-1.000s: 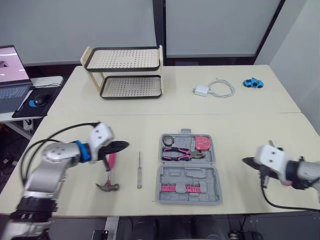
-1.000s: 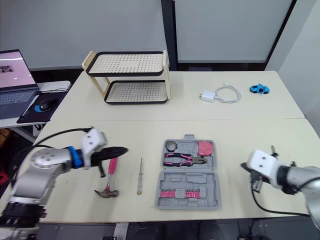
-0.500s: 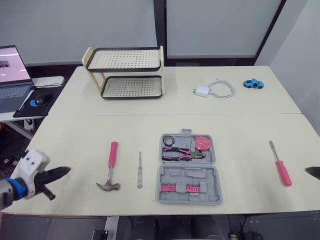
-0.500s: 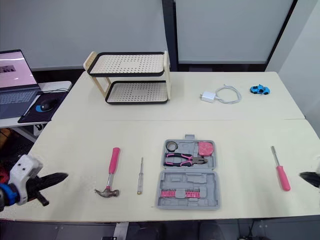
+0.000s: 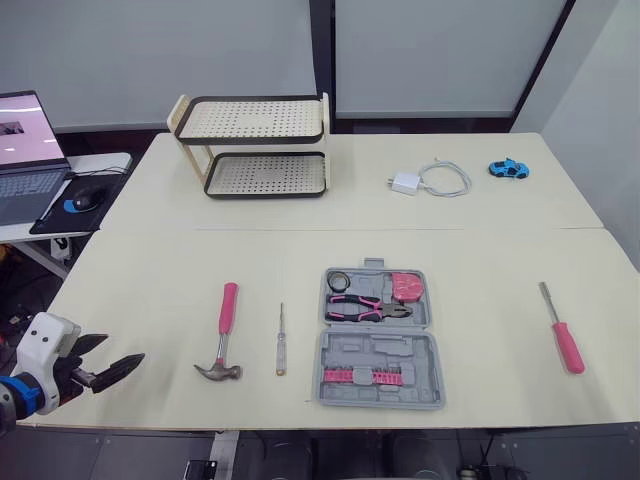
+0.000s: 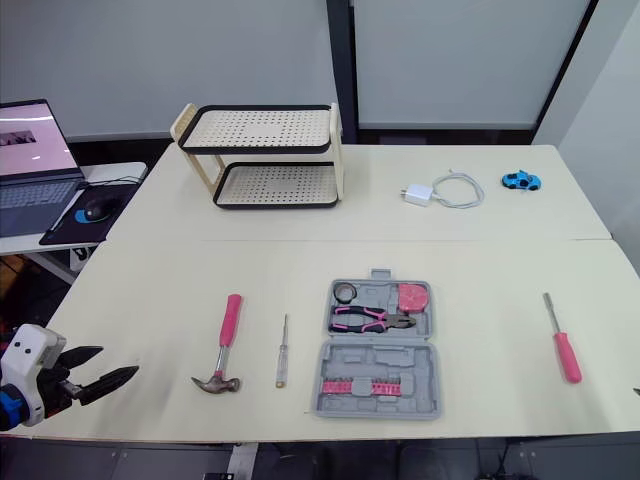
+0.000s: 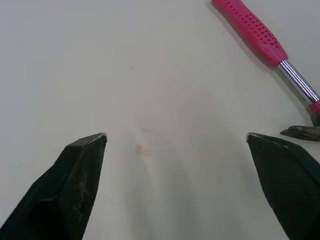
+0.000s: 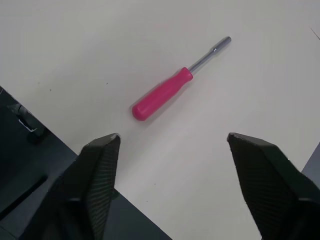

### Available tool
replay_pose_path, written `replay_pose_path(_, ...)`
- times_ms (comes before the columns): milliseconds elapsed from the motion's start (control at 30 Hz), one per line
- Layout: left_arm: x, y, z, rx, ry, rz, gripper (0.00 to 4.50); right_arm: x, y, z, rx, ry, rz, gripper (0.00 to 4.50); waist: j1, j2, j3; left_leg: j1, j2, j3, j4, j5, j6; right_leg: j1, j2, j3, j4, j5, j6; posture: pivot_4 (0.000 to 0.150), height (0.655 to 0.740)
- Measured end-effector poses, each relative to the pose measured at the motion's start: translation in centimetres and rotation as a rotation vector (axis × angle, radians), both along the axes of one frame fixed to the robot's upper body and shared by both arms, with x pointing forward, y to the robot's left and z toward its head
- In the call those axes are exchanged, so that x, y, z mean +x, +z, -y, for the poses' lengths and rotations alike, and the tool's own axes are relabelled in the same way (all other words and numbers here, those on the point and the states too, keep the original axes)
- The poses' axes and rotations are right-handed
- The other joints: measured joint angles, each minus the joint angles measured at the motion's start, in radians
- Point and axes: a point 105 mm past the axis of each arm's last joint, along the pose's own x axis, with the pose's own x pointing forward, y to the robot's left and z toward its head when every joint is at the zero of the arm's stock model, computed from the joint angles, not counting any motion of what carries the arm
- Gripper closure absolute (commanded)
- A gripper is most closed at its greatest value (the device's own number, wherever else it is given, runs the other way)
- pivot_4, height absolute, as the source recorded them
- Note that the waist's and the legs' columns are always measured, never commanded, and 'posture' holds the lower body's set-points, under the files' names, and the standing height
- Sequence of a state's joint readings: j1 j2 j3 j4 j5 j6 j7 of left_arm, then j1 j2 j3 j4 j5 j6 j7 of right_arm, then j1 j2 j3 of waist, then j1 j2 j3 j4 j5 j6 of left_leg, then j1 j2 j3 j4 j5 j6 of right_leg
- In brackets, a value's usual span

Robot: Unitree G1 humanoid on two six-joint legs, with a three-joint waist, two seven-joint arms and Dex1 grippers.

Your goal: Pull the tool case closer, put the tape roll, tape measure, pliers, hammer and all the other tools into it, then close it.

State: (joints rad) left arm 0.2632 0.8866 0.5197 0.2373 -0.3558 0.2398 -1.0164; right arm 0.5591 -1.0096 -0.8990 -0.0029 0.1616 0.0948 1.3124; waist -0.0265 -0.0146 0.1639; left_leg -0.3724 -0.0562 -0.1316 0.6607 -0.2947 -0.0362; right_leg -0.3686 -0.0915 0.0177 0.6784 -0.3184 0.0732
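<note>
The grey tool case (image 5: 378, 340) lies open at the table's middle, holding a tape roll (image 5: 337, 281), pink-handled pliers (image 5: 365, 307), a pink tape measure (image 5: 405, 287) and a row of bits (image 5: 360, 377). Left of it lie a thin screwdriver (image 5: 280, 340) and a pink-handled hammer (image 5: 224, 330). A pink-handled screwdriver (image 5: 560, 332) lies far right. My left gripper (image 5: 122, 348) hangs open at the front left corner, apart from the hammer (image 7: 250, 31). My right gripper (image 8: 172, 136) is open over the front table edge, short of the pink screwdriver (image 8: 165, 92).
A two-tier perforated rack (image 5: 255, 145) stands at the back left. A white charger with cable (image 5: 425, 180) and a blue toy car (image 5: 507, 167) lie at the back right. A laptop (image 5: 25, 135) and mouse (image 5: 78, 203) sit on a side table to the left.
Both arms have drawn back from the hammer and the pink screwdriver towards the front edge. Both grippers have gone from shut to open. The tools lie where they were.
</note>
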Motion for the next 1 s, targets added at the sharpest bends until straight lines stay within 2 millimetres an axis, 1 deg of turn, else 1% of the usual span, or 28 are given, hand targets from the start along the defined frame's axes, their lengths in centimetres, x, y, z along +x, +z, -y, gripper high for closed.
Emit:
replay_pose_path(167, -0.8, -0.4, 0.2, 0.004, -0.014, -0.028, 0.00, 0.6, 0.0, -0.5, 0.017, 0.035, 0.008, 0.02, 0.000, 0.000, 0.000, 0.000, 0.000, 0.000, 0.000, 0.000, 0.000, 0.000, 0.000, 0.000, 0.000, 0.000, 0.000, 0.150, 0.7400)
replay_pose_path(300, -1.4, 0.1, 0.7, -0.001, -0.036, -0.025, 0.00, 1.4, 0.3, -0.9, 0.003, 0.070, 0.012, 0.02, 0.000, 0.000, 0.000, 0.000, 0.000, 0.000, 0.000, 0.000, 0.000, 0.000, 0.000, 0.000, 0.000, 0.000, 0.000, 0.150, 0.7400)
replay_pose_path(367, -1.8, 0.3, 1.1, -0.013, -0.031, -0.018, 0.00, 1.7, 0.4, -1.6, 0.005, 0.104, 0.013, 0.02, 0.000, 0.000, 0.000, 0.000, 0.000, 0.000, 0.000, 0.000, 0.000, 0.000, 0.000, 0.000, 0.000, 0.000, 0.000, 0.150, 0.7400)
replay_pose_path(400, -1.9, 0.4, 1.4, -0.021, -0.029, -0.013, 0.00, 1.9, 0.5, -2.2, 0.007, 0.133, 0.015, 0.02, 0.000, 0.000, 0.000, 0.000, 0.000, 0.000, 0.000, 0.000, 0.000, 0.000, 0.000, 0.000, -0.001, 0.000, 0.000, 0.150, 0.7400)
replay_pose_path(467, -2.4, 0.2, 2.6, -0.062, -0.025, -0.015, 0.00, 2.6, 0.8, -4.3, 0.029, 0.210, 0.025, 0.02, -0.001, 0.001, 0.000, -0.001, 0.001, 0.001, 0.000, 0.000, 0.000, 0.000, 0.000, 0.000, -0.001, 0.000, 0.000, 0.150, 0.7400)
replay_pose_path(533, -2.7, 0.3, 4.5, -0.112, -0.034, -0.002, 0.00, 3.5, 1.4, -7.1, 0.064, 0.307, 0.042, 0.02, -0.002, 0.000, 0.000, -0.001, 0.001, 0.000, 0.000, 0.000, 0.000, 0.000, 0.000, 0.000, -0.001, 0.000, 0.000, 0.150, 0.7400)
replay_pose_path(567, -2.6, 0.5, 5.8, -0.140, -0.041, 0.013, 0.00, 3.9, 1.8, -8.7, 0.082, 0.366, 0.049, 0.02, -0.002, 0.000, 0.000, -0.001, 0.001, 0.000, 0.001, 0.000, 0.000, 0.000, 0.000, 0.000, -0.001, 0.000, 0.000, 0.150, 0.7400)
replay_pose_path(700, -1.8, 1.8, 9.9, -0.196, -0.053, 0.090, 0.00, 4.8, 3.2, -13.4, 0.143, 0.528, 0.061, 0.02, 0.009, 0.000, 0.000, -0.002, 0.000, -0.001, 0.002, 0.000, 0.000, 0.000, 0.000, -0.001, -0.001, 0.000, 0.000, 0.150, 0.7400)
replay_pose_path(833, -0.7, 2.3, 14.3, -0.266, -0.041, 0.148, 0.00, 5.0, 3.4, -18.1, 0.244, 0.679, 0.030, 0.02, 0.022, -0.001, 0.000, -0.002, 0.000, -0.001, 0.002, 0.000, 0.000, 0.000, 0.000, -0.001, -0.002, 0.000, 0.000, 0.150, 0.7400)
replay_pose_path(900, -0.3, 2.3, 16.0, -0.272, -0.045, 0.161, 0.00, 5.1, 3.4, -19.8, 0.275, 0.740, 0.017, 0.02, 0.025, -0.002, 0.000, -0.002, 0.000, -0.001, 0.002, 0.000, 0.000, 0.001, 0.000, -0.001, -0.002, 0.000, 0.000, 0.150, 0.7400)
replay_pose_path(1000, 0.6, 2.0, 18.0, -0.284, -0.016, 0.169, 0.00, 5.6, 3.4, -21.5, 0.309, 0.798, -0.002, 0.02, 0.026, -0.002, 0.000, -0.002, -0.001, -0.001, 0.002, 0.000, 0.000, 0.000, 0.000, -0.002, -0.002, 0.000, 0.000, 0.150, 0.7400)
